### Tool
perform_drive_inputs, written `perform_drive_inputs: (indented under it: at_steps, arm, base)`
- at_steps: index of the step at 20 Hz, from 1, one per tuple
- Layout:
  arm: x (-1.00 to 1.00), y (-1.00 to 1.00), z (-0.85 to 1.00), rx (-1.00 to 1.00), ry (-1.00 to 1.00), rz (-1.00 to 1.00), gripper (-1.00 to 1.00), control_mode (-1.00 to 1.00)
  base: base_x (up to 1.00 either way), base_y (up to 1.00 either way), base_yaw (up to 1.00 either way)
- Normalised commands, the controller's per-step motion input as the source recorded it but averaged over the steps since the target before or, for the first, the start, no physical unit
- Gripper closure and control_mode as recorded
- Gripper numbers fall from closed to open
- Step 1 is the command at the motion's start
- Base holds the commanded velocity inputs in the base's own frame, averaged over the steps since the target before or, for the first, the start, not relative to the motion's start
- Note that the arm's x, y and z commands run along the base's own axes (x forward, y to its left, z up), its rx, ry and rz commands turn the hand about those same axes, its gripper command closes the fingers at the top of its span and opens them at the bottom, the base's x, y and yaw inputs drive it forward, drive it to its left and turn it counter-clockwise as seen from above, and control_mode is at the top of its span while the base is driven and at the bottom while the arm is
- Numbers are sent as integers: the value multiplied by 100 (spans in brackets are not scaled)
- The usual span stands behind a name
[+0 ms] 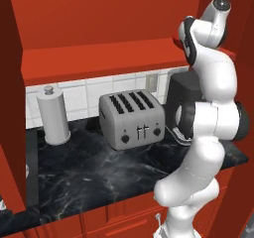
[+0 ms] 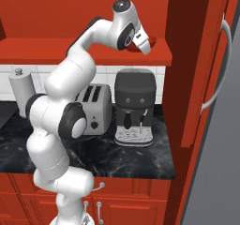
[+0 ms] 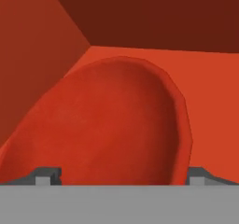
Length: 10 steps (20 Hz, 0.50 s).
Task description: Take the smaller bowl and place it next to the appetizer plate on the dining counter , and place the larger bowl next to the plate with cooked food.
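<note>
The smaller bowl (image 3: 112, 125), plain glossy red, sits on the red shelf of the upper cabinet, near its left inner wall in the hand view. My gripper (image 3: 122, 176) is open, its two fingertips (image 3: 46, 176) spread wide on either side of the bowl's near rim, with nothing held. In the right base view the white hand reaches into the cabinet, and the bowl (image 2: 132, 49) shows as a darker red shape just under it. The larger bowl, the appetizer plate, the plate with cooked food and the dining counter are out of view.
Below the cabinet a black marble counter (image 1: 99, 177) carries a silver toaster (image 1: 131, 119), a paper towel roll (image 1: 52, 115) and a dark coffee machine (image 2: 135, 107). An open red cabinet door (image 2: 197, 64) stands to the right of the hand, with a grey handle on its outer face.
</note>
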Motion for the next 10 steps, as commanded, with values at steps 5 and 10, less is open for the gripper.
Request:
perform_drive_inputs:
  at_steps: [5,10]
  arm:
    - [12,0,-33,0,12,0,100,-100]
    - [0,0,-30,0,8,0,100,-100]
  base:
    - [0,0,0]
    - [0,0,0]
